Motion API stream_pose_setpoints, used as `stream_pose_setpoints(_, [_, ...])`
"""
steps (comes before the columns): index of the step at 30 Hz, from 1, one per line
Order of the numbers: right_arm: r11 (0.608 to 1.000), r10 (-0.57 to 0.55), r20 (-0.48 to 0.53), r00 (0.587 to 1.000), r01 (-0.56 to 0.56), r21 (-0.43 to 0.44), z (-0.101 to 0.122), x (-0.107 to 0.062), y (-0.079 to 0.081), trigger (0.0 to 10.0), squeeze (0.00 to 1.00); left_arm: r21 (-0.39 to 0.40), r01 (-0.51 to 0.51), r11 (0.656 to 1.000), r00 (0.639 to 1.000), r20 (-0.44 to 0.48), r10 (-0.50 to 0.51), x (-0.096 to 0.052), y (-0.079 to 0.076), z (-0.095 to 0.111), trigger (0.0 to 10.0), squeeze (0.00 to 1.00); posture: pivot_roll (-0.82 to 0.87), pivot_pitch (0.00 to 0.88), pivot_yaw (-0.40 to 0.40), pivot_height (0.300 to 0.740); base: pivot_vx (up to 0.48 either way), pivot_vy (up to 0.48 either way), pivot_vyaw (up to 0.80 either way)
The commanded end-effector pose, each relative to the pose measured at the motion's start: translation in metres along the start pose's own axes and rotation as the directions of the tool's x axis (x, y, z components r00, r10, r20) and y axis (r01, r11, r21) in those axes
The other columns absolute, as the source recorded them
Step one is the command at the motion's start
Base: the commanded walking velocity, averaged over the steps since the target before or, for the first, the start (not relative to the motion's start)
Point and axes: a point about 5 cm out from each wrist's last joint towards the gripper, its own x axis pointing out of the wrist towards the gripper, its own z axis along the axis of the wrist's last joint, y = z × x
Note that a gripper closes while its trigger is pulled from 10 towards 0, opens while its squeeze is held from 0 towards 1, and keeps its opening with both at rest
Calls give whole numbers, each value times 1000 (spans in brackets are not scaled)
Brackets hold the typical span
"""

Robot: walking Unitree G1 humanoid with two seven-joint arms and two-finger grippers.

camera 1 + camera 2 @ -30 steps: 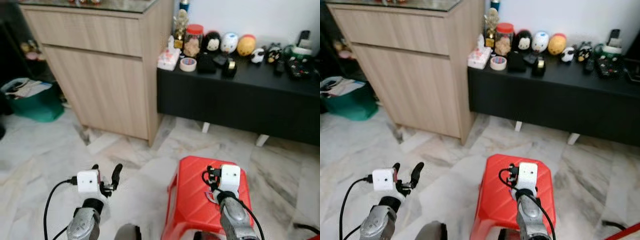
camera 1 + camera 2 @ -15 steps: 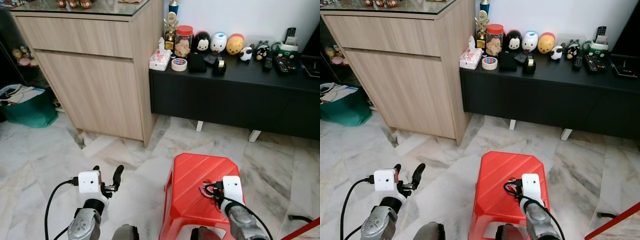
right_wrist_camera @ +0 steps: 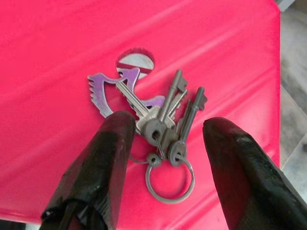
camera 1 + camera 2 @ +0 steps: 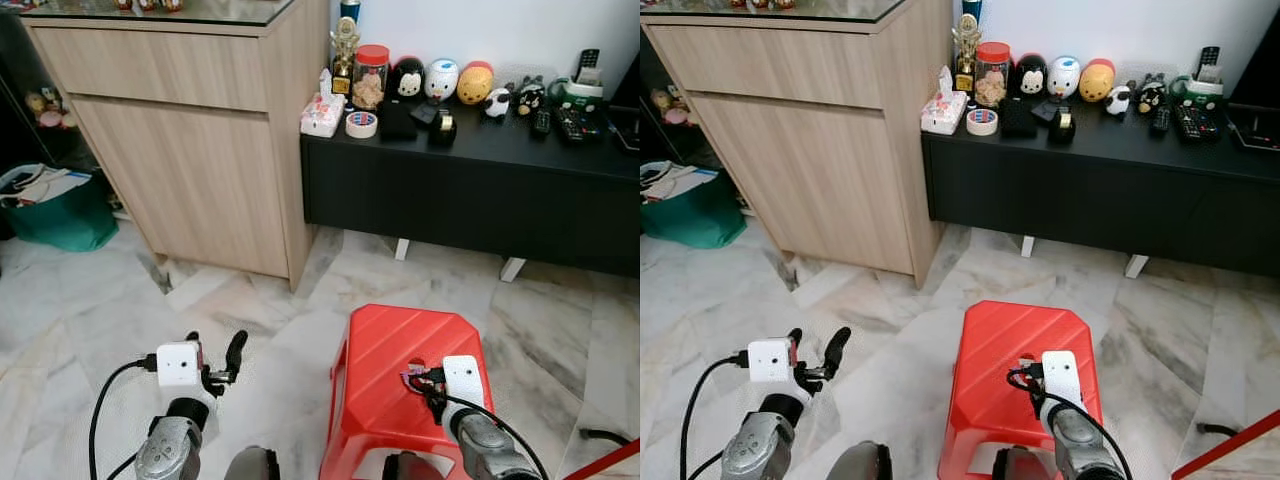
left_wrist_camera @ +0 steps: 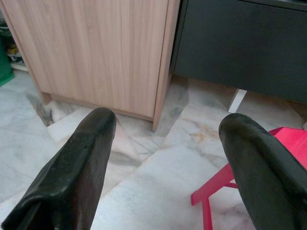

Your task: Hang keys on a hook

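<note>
Picking up the keys [image 3: 156,127] is the job right now, and to do it well the right pincer [image 3: 163,158] needs to go straight down so one finger lands on each side of the bunch. The best spot to pinch looks like the place where the key heads meet the ring, because that part is thick and will not slip out. The keys lie flat on the red stool [image 4: 385,365], so the fingers [image 3: 103,158] have to get very low, almost touching the seat, before they close. Closing too high would just push the keys away.

The right pincer is open wide and has nothing in it. It hangs just over the keys. The bunch sits between its two black fingers, with the round ring closest to the pincer and the key tips and a purple wing-shaped charm [image 3: 108,88] pointing away. The keys rest near the small round hole in the middle of the stool seat.

The left pincer [image 4: 213,355] is open too and holds nothing. It hangs over the marble floor [image 4: 90,310] to the left of the stool, pointing toward the wooden cabinet [image 4: 200,130].
</note>
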Motion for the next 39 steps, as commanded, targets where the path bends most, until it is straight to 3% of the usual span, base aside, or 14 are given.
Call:
stream_pose_setpoints(1, [1000, 1, -12, 1000, 0, 31, 0, 0, 1, 10000, 0, 22, 6, 1000, 1000, -27, -5, 1, 0, -3, 10000, 0, 119, 97, 1, 644, 0, 0, 0])
stream_pose_setpoints(13, [998, -4, -23, 1000, 6, 56, -2, 0, 1, 10000, 0, 29, 41, 999, 999, 6, -41, 18, -8, 9, 10000, 0, 121, 110, 18, 644, 0, 0, 0])
stream_pose_setpoints(27, [997, -33, -22, 999, 34, 67, -1, 1, -2, 10000, 0, 34, 43, 999, 999, 4, -43, 16, -5, 9, 10000, 0, 130, 129, 28, 644, 0, 0, 0])
stream_pose_setpoints(28, [997, -34, -22, 999, 36, 67, -1, 1, -2, 7843, 0, 34, 43, 999, 999, 3, -43, 15, -5, 9, 10000, 0, 130, 128, 28, 644, 0, 0, 0])
stream_pose_setpoints(29, [997, -37, -23, 999, 38, 69, -1, 1, -2, 2275, 0, 34, 43, 999, 999, 1, -43, 15, -5, 9, 10000, 0, 131, 128, 30, 644, 0, 0, 0])
stream_pose_setpoints(31, [997, -37, -25, 999, 39, 71, -1, 1, -2, 2275, 0, 34, 43, 999, 999, 0, -43, 15, -5, 8, 10000, 0, 131, 128, 30, 644, 0, 0, 0])
stream_pose_setpoints(32, [997, -37, -29, 999, 39, 73, -2, 1, -2, 118, 0, 35, 42, 998, 999, -1, -42, 15, -5, 9, 10000, 0, 135, 128, 32, 644, 0, 0, 0])
stream_pose_setpoints(33, [997, -37, -29, 999, 39, 73, -2, 1, -2, 118, 0, 35, 42, 998, 999, -1, -42, 15, -5, 9, 10000, 0, 135, 128, 32, 644, 0, 0, 0])
stream_pose_setpoints(34, [997, -37, -33, 999, 40, 73, -3, 0, -1, 2039, 0, 36, 42, 998, 999, -2, -42, 16, -5, 8, 10000, 0, 135, 129, 32, 644, 0, 0, 0])
stream_pose_setpoints(37, [997, -34, -51, 998, 37, 71, -7, 0, 2, 2784, 0, 48, 49, 998, 999, -4, -49, 16, -6, 9, 10000, 0, 132, 131, 36, 644, 0, 0, 0])
stream_pose_setpoints(38, [997, -34, -57, 998, 38, 74, -9, 0, 2, 6941, 0, 49, 51, 998, 999, -4, -51, 16, -6, 9, 10000, 0, 135, 133, 39, 644, 0, 0, 0])
stream_pose_setpoints(39, [996, -34, -60, 998, 38, 74, -10, 0, 3, 10000, 0, 49, 53, 997, 999, -5, -52, 16, -7, 9, 10000, 0, 135, 133, 39, 644, 0, 0, 0])
